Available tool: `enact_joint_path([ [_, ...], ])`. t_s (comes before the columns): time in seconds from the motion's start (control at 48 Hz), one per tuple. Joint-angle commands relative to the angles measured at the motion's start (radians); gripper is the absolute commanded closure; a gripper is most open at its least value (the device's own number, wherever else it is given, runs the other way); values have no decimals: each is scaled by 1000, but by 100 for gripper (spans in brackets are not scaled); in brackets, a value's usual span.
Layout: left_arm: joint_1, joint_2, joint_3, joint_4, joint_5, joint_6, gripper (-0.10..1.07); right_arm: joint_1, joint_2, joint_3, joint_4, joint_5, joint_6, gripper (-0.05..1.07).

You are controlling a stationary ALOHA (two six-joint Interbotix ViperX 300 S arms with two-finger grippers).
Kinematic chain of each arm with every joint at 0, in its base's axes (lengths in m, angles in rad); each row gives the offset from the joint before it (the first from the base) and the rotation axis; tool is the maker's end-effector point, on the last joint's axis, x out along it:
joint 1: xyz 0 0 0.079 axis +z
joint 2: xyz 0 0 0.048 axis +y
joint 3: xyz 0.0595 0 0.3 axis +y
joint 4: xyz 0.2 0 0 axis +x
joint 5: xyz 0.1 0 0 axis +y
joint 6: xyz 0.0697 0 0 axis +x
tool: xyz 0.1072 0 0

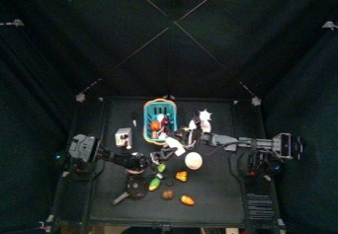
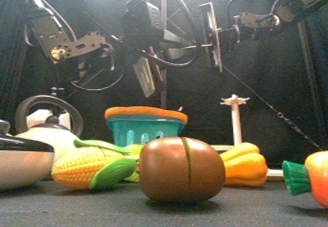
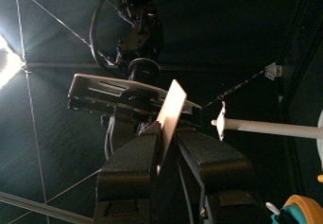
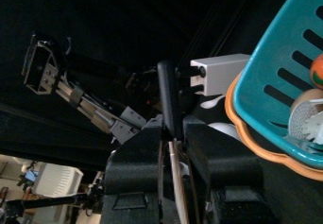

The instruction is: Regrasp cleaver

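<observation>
One teal plastic basket with an orange rim (image 2: pixel 145 127) stands on the table, beside one white peg stand (image 2: pixel 235 119). In front lie one yellow corn cob (image 2: pixel 92 168), one brown round fruit (image 2: pixel 181 169) and one yellow-orange pepper (image 2: pixel 245 165).

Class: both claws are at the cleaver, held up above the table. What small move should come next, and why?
Probably the left claw should finish closing on the cleaver, whose blade stands between its jaws, before the right claw, gripping the handle, lets go.

The basket (image 2: pixel 145 129) was teal with an orange rim; the corn (image 2: pixel 90 169) yellow, husk green.
</observation>
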Motion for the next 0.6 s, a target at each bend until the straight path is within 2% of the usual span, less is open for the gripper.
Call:
enact_joint_path([
  [0.0,8,-9,-15,-2,-2,3,50,5,-11,-20,-5,-14,-5,67],
  [0.146,8,-9,-14,-3,-2,20,57,3,-3,-18,-23,-38,-8,61],
  [0.292,6,-11,-8,-5,-2,29,58,3,-3,-14,-43,-48,-9,48],
  [0.583,0,-23,0,-5,-2,21,58,5,-38,21,-150,-48,-8,8],
])
